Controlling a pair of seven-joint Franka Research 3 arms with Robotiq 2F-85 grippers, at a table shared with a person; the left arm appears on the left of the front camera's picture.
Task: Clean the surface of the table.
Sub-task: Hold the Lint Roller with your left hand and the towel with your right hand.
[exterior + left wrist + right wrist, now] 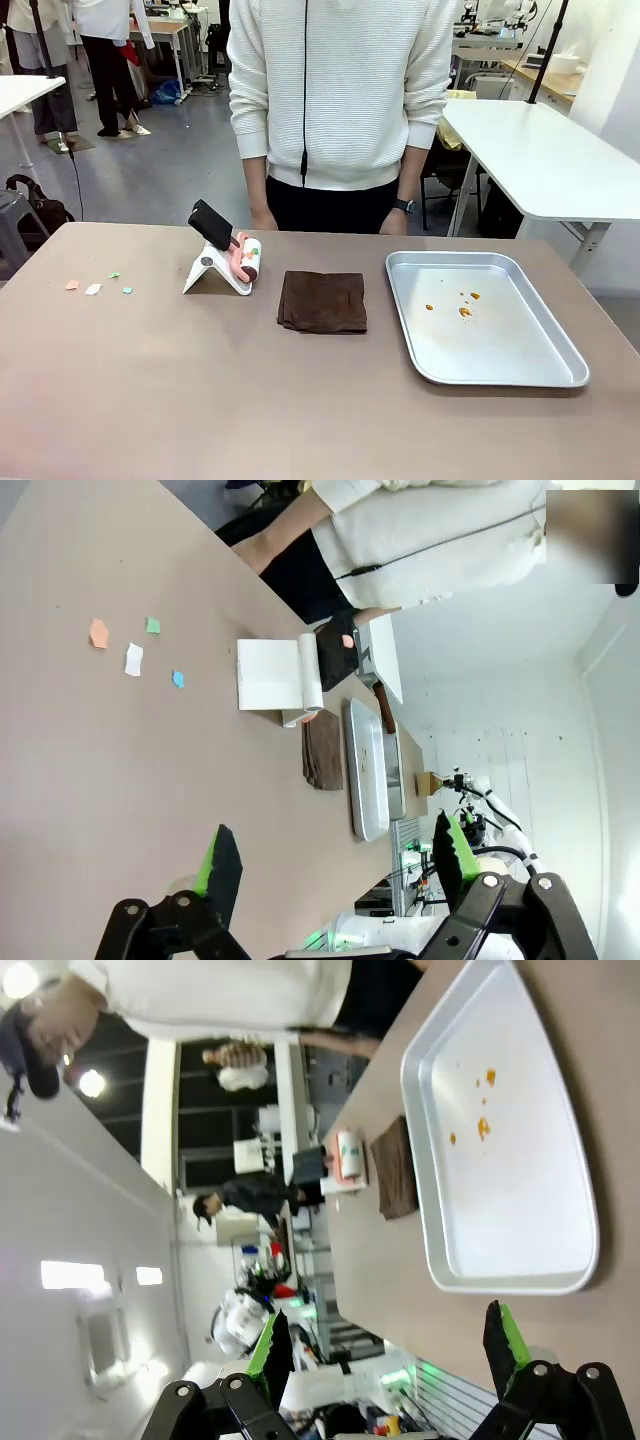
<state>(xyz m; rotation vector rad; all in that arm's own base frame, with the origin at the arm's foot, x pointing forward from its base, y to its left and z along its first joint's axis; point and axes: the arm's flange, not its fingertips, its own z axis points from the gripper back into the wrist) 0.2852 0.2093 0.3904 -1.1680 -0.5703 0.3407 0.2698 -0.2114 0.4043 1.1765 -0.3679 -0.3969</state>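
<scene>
- Greyish-brown and matte, the table spans the whole front view. It is the surface to be cleaned, and most of it is bare.
- Small paper scraps in orange, white, green and blue lie loose near the left edge, toward the far side. They look like the mess set out for cleaning.
- What looks like a sticky roller leans on a white stand close to the far edge, left of the middle. Its black handle is raised off the table, probably so that it is easy to take hold of.
- A dark brown cloth lies folded flat near the middle of the table, apart from the roller and within reach of either arm.
- A silver tray sits toward the right edge with a few orange specks on its floor. It may be there to receive the debris.
- A person stands at the far edge with both hands down by it, touching nothing.
- The left tool is spread wide and has nothing between its pads. It hangs above the table with the scraps ahead of it.
- The right tool is just as wide and just as empty, and looks toward the tray.
- No cleaning step appears to have begun.
</scene>
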